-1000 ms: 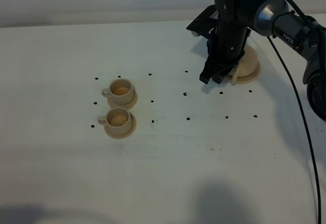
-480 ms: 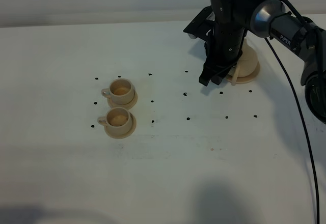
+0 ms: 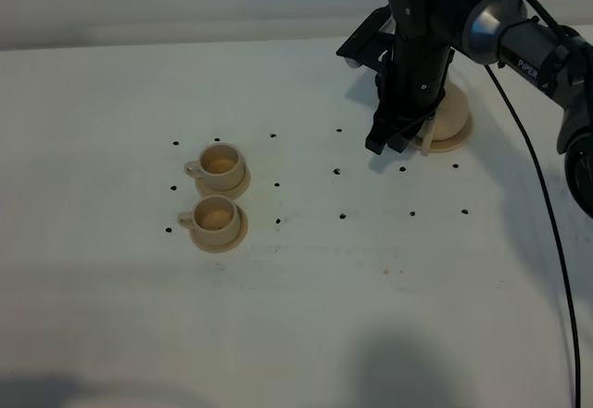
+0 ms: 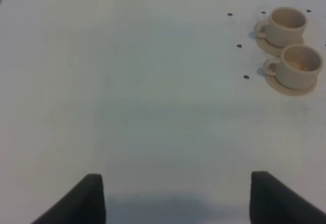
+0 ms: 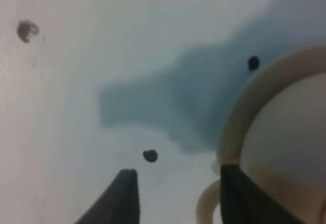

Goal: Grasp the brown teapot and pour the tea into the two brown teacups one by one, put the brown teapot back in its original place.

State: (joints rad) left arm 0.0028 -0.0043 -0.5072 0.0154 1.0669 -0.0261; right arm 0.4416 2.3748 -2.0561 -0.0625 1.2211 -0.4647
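Left gripper (image 4: 177, 191): jaws apart, nothing between them, over bare table (image 4: 153, 107), well apart from the cups. Near teacup (image 3: 215, 217) and far teacup (image 3: 221, 163) sit on their small saucers left of centre, unmoved. Far right: right gripper (image 3: 387, 141) points down just left of the brown teapot (image 3: 454, 111), jaws apart, handle (image 3: 426, 137) by one finger; can't tell if touching. Wrist has swung back right since half a second ago, roughly to its spot of a second ago. Teapot unmoved on its saucer disc (image 3: 458, 141).
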